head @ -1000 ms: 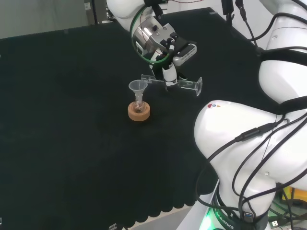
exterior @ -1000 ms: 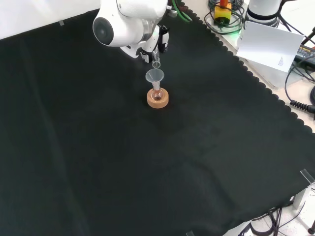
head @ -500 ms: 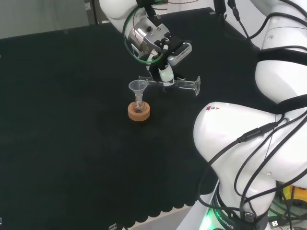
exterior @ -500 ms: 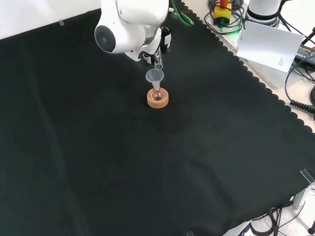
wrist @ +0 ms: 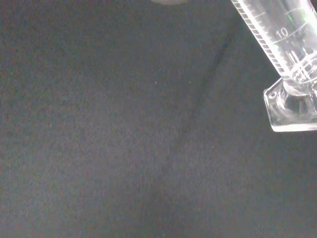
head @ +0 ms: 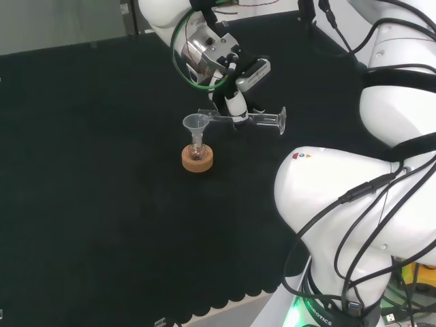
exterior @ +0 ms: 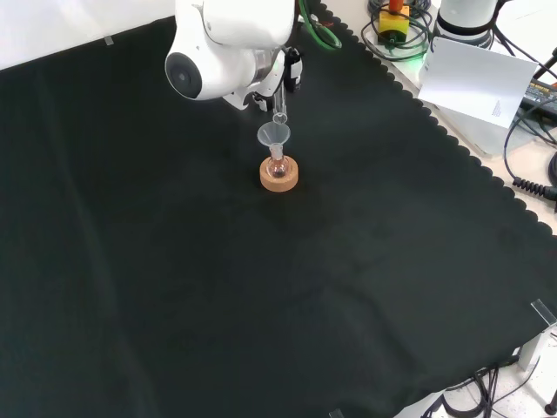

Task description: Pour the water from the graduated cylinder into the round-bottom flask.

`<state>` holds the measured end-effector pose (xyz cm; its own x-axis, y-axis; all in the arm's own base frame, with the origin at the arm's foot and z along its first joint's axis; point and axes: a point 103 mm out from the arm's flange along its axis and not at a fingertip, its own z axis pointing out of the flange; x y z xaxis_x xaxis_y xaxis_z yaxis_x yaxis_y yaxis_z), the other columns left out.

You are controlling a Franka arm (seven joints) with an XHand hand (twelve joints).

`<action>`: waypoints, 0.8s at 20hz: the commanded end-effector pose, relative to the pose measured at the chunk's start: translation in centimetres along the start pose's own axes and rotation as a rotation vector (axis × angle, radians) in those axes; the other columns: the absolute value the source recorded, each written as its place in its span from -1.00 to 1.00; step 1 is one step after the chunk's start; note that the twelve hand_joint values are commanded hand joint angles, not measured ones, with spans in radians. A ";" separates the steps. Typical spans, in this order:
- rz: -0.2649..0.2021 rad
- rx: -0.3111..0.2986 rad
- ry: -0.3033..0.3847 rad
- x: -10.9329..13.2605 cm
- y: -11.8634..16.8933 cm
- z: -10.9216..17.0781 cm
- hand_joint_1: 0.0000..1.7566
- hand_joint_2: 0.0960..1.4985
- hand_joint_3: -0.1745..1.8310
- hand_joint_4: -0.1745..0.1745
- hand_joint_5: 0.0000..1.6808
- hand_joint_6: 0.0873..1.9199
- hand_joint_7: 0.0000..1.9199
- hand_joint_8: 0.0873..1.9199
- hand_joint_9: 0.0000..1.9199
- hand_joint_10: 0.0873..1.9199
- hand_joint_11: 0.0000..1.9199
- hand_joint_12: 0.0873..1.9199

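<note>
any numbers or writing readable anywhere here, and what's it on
"10" on the scale of the graduated cylinder, beside its printed graduation lines, in the wrist view.
Print on the white sheet at the bench edge in the front view: too small to read.
A small coloured mark on the arm's white link in the head view: too small to read.
</note>
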<state>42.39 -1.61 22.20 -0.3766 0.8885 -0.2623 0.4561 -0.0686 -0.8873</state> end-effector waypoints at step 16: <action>0.041 0.051 0.005 0.1 -0.2 -0.6 0.42 0.50 -0.83 -1.00 0.07 0.12 -0.02 0.11 0.55 -1.00 0.33 -0.29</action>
<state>42.75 -1.29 22.64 -0.3563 0.8859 -0.2969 0.4377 -0.1225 -0.8907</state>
